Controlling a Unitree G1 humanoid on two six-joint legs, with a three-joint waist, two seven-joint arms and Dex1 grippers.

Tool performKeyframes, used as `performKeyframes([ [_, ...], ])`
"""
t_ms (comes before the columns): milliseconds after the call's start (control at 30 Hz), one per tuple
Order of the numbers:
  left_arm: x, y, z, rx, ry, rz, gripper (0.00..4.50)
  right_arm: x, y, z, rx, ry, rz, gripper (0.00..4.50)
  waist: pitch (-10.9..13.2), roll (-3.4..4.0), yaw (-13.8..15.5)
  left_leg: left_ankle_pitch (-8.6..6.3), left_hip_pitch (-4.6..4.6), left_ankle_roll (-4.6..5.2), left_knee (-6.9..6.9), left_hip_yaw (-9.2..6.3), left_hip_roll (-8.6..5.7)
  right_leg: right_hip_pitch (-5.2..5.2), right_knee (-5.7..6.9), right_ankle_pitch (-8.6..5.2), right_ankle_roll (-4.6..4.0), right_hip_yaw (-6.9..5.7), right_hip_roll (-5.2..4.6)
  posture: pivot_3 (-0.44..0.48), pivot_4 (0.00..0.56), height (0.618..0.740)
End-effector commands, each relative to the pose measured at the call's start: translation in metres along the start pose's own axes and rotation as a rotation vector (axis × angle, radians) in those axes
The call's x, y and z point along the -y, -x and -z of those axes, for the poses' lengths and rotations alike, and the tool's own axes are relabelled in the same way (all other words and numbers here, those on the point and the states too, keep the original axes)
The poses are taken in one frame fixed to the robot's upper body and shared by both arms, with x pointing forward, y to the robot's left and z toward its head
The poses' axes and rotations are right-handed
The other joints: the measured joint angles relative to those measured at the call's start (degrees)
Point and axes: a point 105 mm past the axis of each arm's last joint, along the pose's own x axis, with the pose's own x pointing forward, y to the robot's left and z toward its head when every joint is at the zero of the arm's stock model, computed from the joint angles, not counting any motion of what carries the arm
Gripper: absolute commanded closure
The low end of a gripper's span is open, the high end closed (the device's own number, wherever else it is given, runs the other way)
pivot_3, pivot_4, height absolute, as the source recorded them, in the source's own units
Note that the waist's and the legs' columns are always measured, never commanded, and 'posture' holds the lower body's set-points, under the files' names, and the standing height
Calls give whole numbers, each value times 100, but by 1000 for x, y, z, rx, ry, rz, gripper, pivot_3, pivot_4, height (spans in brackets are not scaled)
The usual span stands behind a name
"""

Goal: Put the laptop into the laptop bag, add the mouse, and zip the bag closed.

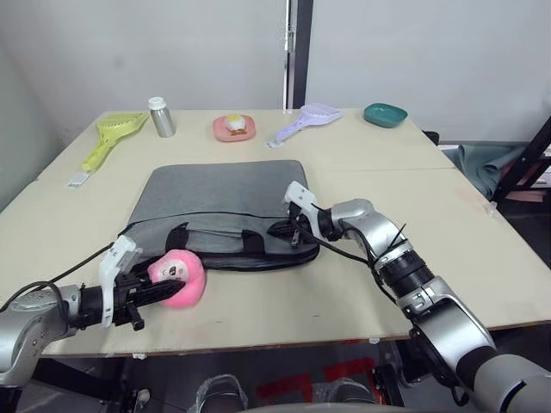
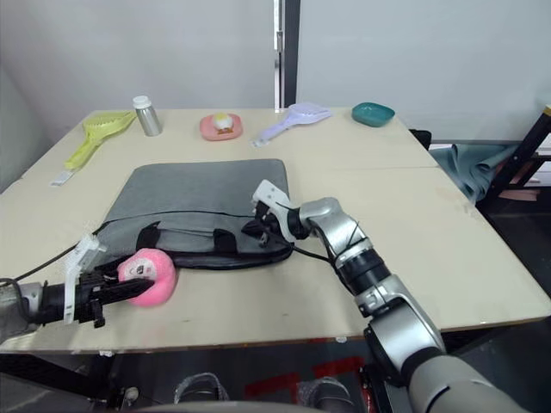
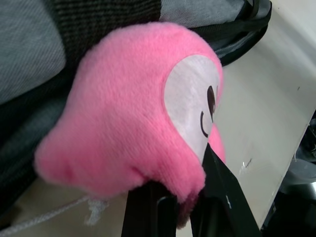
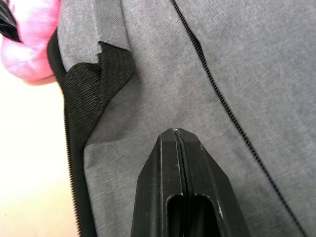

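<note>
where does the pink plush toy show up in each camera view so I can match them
Left eye view: pink plush toy at the lower left, in the left gripper.
Right eye view: lower left.
Left wrist view: across the middle.
Right wrist view: in one corner.
Shared landmark: the laptop bag, right beside the toy.

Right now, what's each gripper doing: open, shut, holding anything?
Left gripper: shut on the pink plush toy, beside the laptop bag.
Right gripper: fingers shut together, holding nothing, over the bag's grey fabric.
</note>
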Motion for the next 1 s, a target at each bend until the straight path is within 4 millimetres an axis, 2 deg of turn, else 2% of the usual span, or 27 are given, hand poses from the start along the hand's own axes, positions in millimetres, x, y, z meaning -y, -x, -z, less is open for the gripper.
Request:
performKeyframes([
  [33, 16, -11, -8, 31, -43, 50, 4356, -18, -7, 33, -106, -84, -64, 4500, -4, -3, 20, 0, -1, 0, 0, 0, 0, 0, -1, 0, 0, 0, 0, 0, 150, 740],
  [233, 20, -28, -3, 22, -53, 42, 4356, -20, -16, 49, -199, -155, -21, 4500, -36, 28, 21, 0, 3, 0, -2, 1, -1, 5, 0, -1, 2, 2, 0, 0, 150, 740],
  [400, 22, -36, -8, 42, -59, 45, 4356, -6, -18, 71, -295, -191, 89, 4500, -88, 36, -7, -1, 18, 0, -9, 1, -1, 19, 4, -3, 6, 10, -1, 0, 150, 740],
  [533, 21, -33, -6, 34, -50, 52, 4356, 0, -14, 21, -47, -240, 47, 4500, -82, 35, -31, -2, 51, -1, -33, 1, -6, 28, 8, -10, 19, 24, -10, 0, 150, 740],
  [567, 21, -32, -5, 33, -46, 49, 4356, 1, -12, 15, -21, -238, 44, 4500, -78, 33, -34, -2, 51, -1, -39, 1, -6, 19, 8, -41, 69, 25, -12, 0, 150, 740],
  [600, 19, -31, -3, 25, -45, 44, 4356, 3, -9, 7, 2, -236, 43, 4500, -74, 32, -34, -2, 45, -1, -45, 1, -7, 6, 7, -47, 80, 26, -11, 0, 150, 740],
  [633, 19, -29, -1, 19, -43, 45, 4356, 6, -5, -3, 38, -212, 40, 4500, -75, 31, -36, -2, 34, -1, -48, 1, -7, -3, 8, -37, 65, 26, -10, 0, 150, 740],
  [667, 16, -27, 0, 20, -32, 35, 4356, 6, -1, -15, 86, -211, 14, 4500, -73, 28, -37, -2, 14, -1, -50, 1, -6, -10, 8, 0, 9, 24, -10, 0, 150, 740],
  [733, 12, -24, 0, 23, -20, 24, 4356, 6, 4, -31, 149, -191, -11, 4500, -57, 39, -36, -1, 5, -2, -50, -2, -6, -17, 8, 7, 5, 18, -9, 0, 150, 740],
  [867, 5, -18, 1, 23, -10, 7, 4356, 14, -5, -44, 193, -156, 42, 4500, -44, 54, -67, 5, -16, -11, -57, -1, -4, -55, 6, 4, 4, 17, 8, 0, 150, 740],
  [1000, 4, -14, 3, 19, -6, 2, 4356, 16, -22, -47, 200, -136, 64, 4500, -44, 54, -102, 12, -32, -28, -74, -1, 0, -60, -30, -11, -1, 11, 28, 0, 150, 740],
])
